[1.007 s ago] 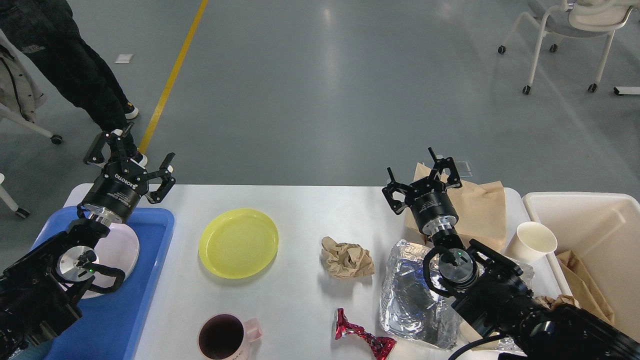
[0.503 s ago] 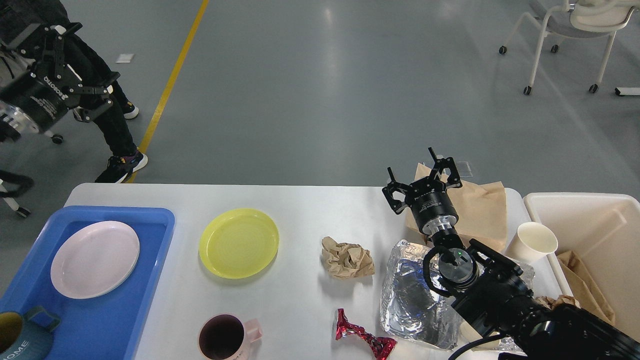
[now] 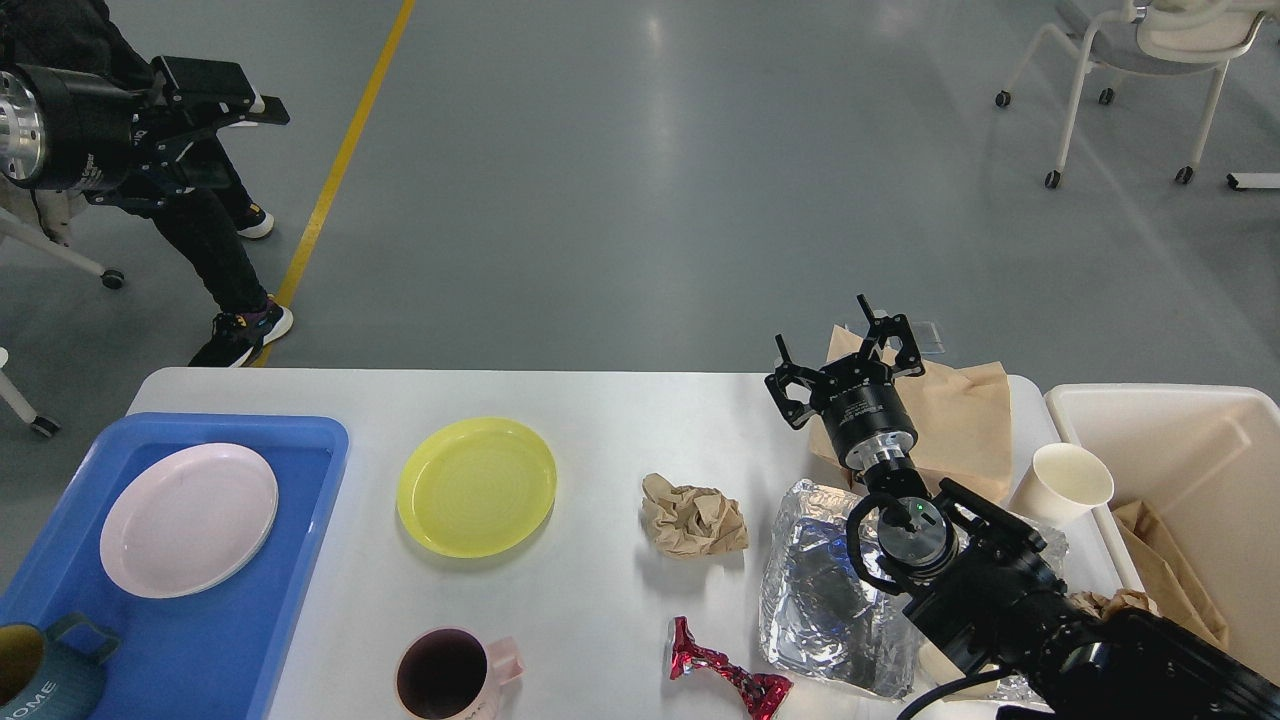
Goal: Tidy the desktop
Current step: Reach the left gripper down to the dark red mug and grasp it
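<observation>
The white desktop (image 3: 600, 410) holds a yellow plate (image 3: 477, 485), a crumpled brown paper ball (image 3: 695, 515), a sheet of crumpled foil (image 3: 820, 600), a red foil wrapper (image 3: 720, 668), a pink mug (image 3: 455, 675), a white paper cup (image 3: 1065, 480) and a flat brown paper bag (image 3: 965, 415). My left gripper (image 3: 235, 140) is open and empty, high off the table at the far left, pointing right. My right gripper (image 3: 845, 350) is open and empty, above the left edge of the paper bag.
A blue tray (image 3: 300, 560) at the left holds a pink plate (image 3: 188, 518) and a blue mug (image 3: 40, 680). A cream bin (image 3: 1180, 430) with brown paper in it stands at the right. A person's legs (image 3: 215, 250) and chairs are on the floor beyond.
My left arm rose from over the blue tray to the upper left and turned to point sideways, uncovering the pink plate and blue mug. My right arm has not moved.
</observation>
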